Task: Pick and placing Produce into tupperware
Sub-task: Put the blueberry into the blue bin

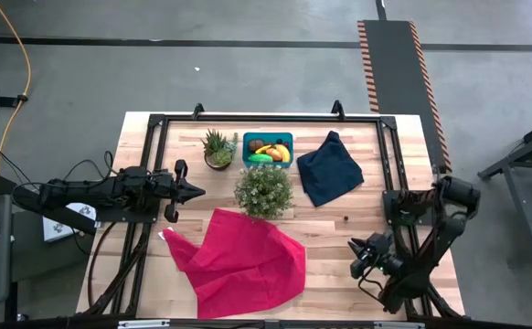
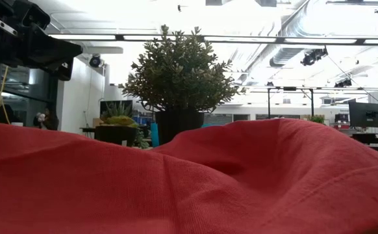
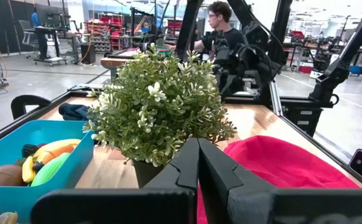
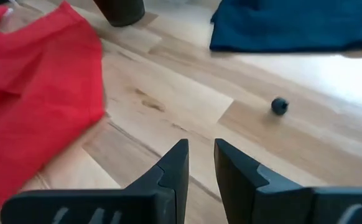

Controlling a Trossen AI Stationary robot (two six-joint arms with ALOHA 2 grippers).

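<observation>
Produce sits mostly inside the teal tupperware (image 1: 268, 137) at twelve o'clock on the table (image 1: 138, 137), and from above we make out a yellow banana (image 1: 275, 151), a green piece (image 1: 260, 157), a brown piece and some orange. The left wrist view brings the tub (image 3: 19, 134) closer and shows what the high view blurs: a brown oval (image 3: 0, 176), the banana (image 3: 53, 151) and a green piece (image 3: 50, 169), with the tub's near end cut off by the frame. One tiny dark bit (image 4: 279, 106) lies loose on the bare wood, plain in the right wrist view and only a speck (image 1: 345, 218) from above.

In the low view the red cloth (image 2: 189, 182) fills the foreground and hides the table and most of the tub; only the bushy plant (image 2: 176, 71) and a spiky plant (image 2: 117, 114) rise behind it. The high view shows that cloth (image 1: 243, 260) spread at six o'clock and a navy cloth (image 1: 330, 169) at two o'clock.

Our left gripper (image 1: 196, 191) hovers at nine o'clock, its fingers pressed together, pointing at the bushy plant (image 3: 159, 109). Our right gripper (image 1: 354, 257) hangs at four o'clock, fingers (image 4: 175, 168) slightly parted and empty. A person (image 3: 221, 31) shows beyond the table.
</observation>
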